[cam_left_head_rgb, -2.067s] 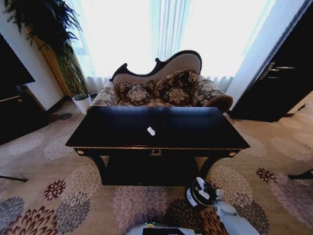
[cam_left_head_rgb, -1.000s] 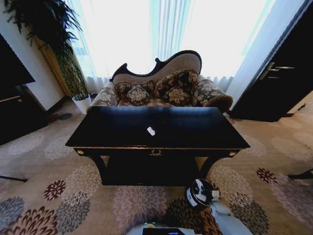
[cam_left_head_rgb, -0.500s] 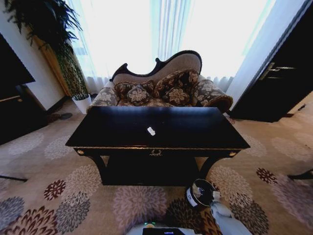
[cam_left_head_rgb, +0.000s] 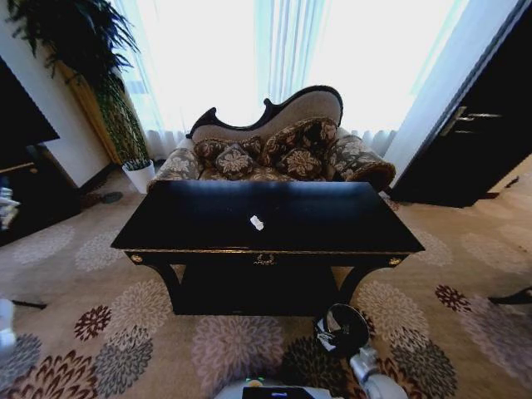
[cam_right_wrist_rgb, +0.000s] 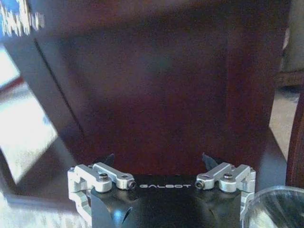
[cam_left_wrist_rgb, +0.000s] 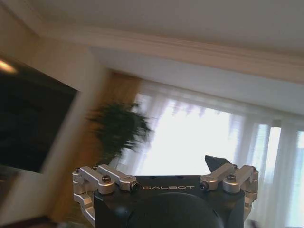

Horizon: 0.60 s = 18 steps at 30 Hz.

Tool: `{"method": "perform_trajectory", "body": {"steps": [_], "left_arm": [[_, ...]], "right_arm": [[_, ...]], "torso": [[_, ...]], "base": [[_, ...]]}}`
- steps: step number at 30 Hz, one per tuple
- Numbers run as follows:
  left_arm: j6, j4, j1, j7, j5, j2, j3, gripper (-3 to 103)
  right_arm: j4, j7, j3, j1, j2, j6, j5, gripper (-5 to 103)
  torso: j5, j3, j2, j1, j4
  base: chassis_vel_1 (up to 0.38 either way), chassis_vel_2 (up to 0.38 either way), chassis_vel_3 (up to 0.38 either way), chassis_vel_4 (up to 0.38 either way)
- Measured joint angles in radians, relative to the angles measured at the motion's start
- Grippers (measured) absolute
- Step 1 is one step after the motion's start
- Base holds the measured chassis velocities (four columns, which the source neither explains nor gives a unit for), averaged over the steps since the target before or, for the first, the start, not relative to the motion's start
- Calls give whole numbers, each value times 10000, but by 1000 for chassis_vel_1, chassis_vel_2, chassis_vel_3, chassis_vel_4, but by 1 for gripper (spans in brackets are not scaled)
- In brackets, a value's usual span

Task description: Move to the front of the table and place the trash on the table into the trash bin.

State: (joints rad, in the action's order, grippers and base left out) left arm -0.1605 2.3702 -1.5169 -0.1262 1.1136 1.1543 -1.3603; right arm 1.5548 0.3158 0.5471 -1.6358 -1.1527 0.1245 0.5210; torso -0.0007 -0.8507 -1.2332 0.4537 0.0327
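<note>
The robot faces the glossy black bench [cam_left_head_rgb: 332,218] square on, its long front edge running across the head view with the gold ornament [cam_left_head_rgb: 265,259] at the middle of the apron. One crumpled white paper scrap [cam_left_head_rgb: 257,223] lies on the top, a little toward the front edge and close to centre, well apart from both ends.

Down on the flowered carpet [cam_left_head_rgb: 100,332], the dark round trash bin [cam_left_head_rgb: 342,329] sits just in front of the bench's right front leg, mouth tipped toward the camera, far lower than the benchtop. Right beside it, at the bottom edge of the head view, the pale right arm [cam_left_head_rgb: 366,374] reaches up from below, its end close by the bin's near rim.

In the right wrist view the right tool [cam_right_wrist_rgb: 157,160] points at a dark reddish-brown surface; its two black fingertips [cam_right_wrist_rgb: 207,159] stand wide apart with nothing between them, and a rounded glassy rim [cam_right_wrist_rgb: 273,202] sits at the corner by the tool's body.

The left tool [cam_left_wrist_rgb: 156,166] is lifted high and aimed upward at the ceiling moulding, the bright curtains [cam_left_wrist_rgb: 209,142] and a leafy plant [cam_left_wrist_rgb: 118,130]. One black fingertip [cam_left_wrist_rgb: 216,163] pokes up on one side; the silver linkages look splayed, but with the other tip hidden I cannot tell how wide it is.

Behind the bench stands an ornate sofa [cam_left_head_rgb: 274,141] with patterned cushions.
</note>
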Motion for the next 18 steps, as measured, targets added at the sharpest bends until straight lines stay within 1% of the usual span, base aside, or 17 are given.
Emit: {"method": "perform_trajectory", "body": {"steps": [1,2,4,5,6,8,10,11,13,14,18], "left_arm": [[-98,157,-17,212,41,93,195,100],[-155,249,-10,303,16,140,333,100],[-265,305,32,394,-141,160,544,100],[-265,305,32,394,-141,160,544,100],[-294,281,64,504,-206,127,639,100],[-320,185,80,616,-33,14,665,100],[-335,147,81,627,53,-26,663,100],[-350,84,89,649,159,-92,645,100],[-378,-121,122,686,208,-262,609,100],[-378,-121,122,686,208,-262,609,100],[-400,-122,117,710,184,-388,552,100]], "right_arm": [[785,-20,281,-305,-89,-385,210,100],[1308,-19,485,-489,-133,-570,317,100],[2094,104,936,-744,-129,-756,456,100],[2094,104,936,-744,-129,-756,456,100],[2642,286,1346,-910,-37,-897,623,100],[3292,441,1939,-1063,246,-1073,1029,100],[3461,476,2108,-1080,325,-1146,1172,100],[3744,501,2390,-1089,444,-1279,1389,100],[4538,425,2980,-1009,673,-1597,2023,100],[4538,425,2980,-1009,673,-1597,2023,100],[5308,219,3640,-722,978,-2013,2792,100]], "torso": [[8,0,0,0,-3],[8,0,0,0,-4],[5,-1,0,1,-2],[5,-1,0,1,-2],[6,-1,0,0,0],[0,-1,0,1,-2],[2,-1,0,1,-2],[5,-1,0,0,-3],[4,-1,0,1,-2],[4,-1,0,1,-2],[4,-2,0,2,-3]], "base": [[0,0,0,0],[0,0,0,0],[0,0,0,0],[0,0,0,0],[0,0,0,0],[0,0,0,0],[0,0,0,0],[0,0,0,0],[0,0,0,0],[0,0,0,0],[0,0,0,0]]}}
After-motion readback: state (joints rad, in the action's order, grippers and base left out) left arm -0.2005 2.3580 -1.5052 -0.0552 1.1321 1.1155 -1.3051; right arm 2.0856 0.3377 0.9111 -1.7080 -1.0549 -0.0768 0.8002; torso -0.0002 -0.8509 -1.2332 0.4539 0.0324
